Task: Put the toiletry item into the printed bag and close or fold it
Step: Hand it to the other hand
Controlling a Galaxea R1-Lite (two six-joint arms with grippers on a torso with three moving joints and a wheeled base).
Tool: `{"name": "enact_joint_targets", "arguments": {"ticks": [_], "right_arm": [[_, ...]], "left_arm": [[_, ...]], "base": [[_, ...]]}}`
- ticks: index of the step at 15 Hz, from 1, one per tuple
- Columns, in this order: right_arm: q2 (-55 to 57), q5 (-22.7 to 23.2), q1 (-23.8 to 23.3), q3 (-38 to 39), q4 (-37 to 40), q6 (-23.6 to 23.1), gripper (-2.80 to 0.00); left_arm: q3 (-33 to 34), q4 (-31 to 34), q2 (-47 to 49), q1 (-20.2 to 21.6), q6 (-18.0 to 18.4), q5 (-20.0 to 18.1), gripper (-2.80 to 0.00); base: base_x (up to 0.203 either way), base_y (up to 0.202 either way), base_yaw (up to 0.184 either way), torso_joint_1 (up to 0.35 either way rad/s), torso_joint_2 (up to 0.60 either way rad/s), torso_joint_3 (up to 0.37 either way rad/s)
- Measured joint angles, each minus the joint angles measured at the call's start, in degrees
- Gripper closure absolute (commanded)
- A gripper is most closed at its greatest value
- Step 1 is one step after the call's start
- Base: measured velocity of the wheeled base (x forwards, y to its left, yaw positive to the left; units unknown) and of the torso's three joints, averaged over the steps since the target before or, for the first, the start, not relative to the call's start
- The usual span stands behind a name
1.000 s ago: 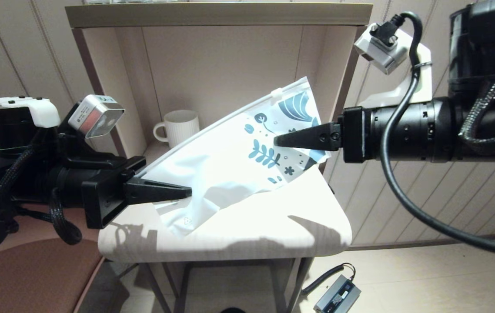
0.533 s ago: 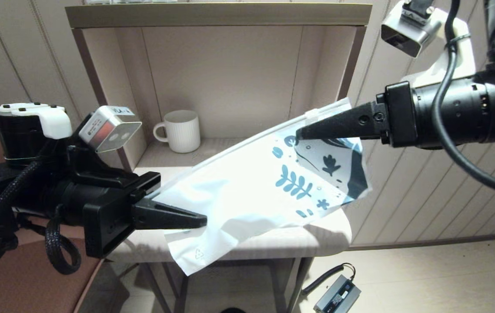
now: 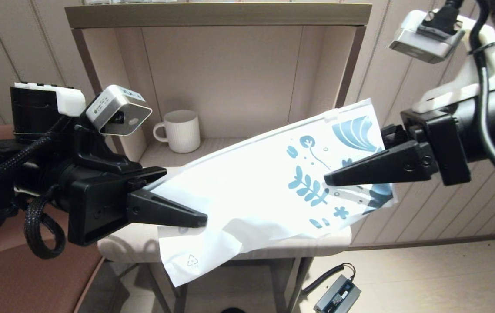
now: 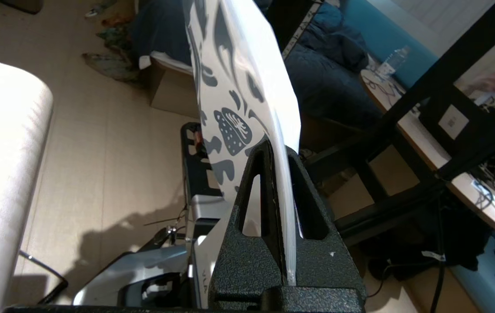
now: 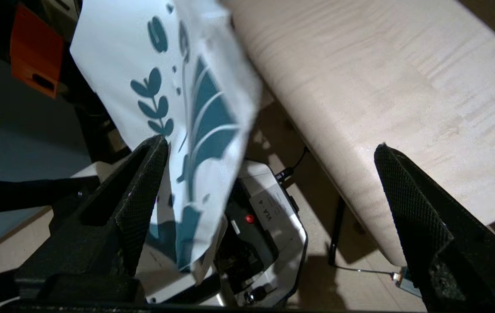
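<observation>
My right gripper [image 3: 332, 180] has let go, jaws wide; my left gripper [image 3: 199, 219] alone pinches the white translucent floral-printed plastic bag [image 3: 269, 187], so closing waits.

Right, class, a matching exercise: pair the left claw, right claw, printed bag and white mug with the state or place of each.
1 left claw
2 right claw
3 printed bag
4 white mug

a on the shelf
b open, at the bag's printed end
c shut on the bag's plain end
d in the air, slanting

Pairs: 1-c, 2-b, 3-d, 4-a
</observation>
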Motion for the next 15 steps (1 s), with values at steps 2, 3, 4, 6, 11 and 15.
{"name": "enact_joint_targets", "arguments": {"ticks": [2,3,4,6,11,15], "right_arm": [[0.1,0.2,-0.1,-1.7,4.8,-5.0,-2.8],[0.4,0.5,-0.1,-2.9,6.7,-7.2,-2.8],[0.7,1.0,-0.1,-4.2,8.0,-8.2,-2.8],[2.2,2.3,0.0,-7.8,10.6,-8.6,-2.8],[7.8,6.1,0.0,-16.9,18.2,-12.7,-2.8],[9.1,6.2,0.0,-17.4,18.4,-13.0,-2.8]], "left_arm": [[-0.4,0.0,0.3,-0.1,0.0,-1.2,0.0],[-0.4,0.0,0.3,-0.1,0.0,-1.8,0.0],[-0.4,-0.1,0.3,-0.1,0.1,-2.0,0.0],[0.0,-0.4,0.5,-0.4,0.1,-2.1,0.0],[0.4,-1.0,0.9,-2.6,0.1,-2.1,0.0],[0.4,-1.0,0.9,-2.9,0.2,-2.1,0.0]], "base": [[0.0,0.0,0.0,0.0,0.0,0.0],[0.0,0.0,0.0,0.0,0.0,0.0],[0.0,0.0,0.0,0.0,0.0,0.0],[0.0,0.0,0.0,0.0,0.0,0.0],[0.0,0.0,0.0,0.0,0.0,0.0],[0.0,0.0,0.0,0.0,0.0,0.0]]}}
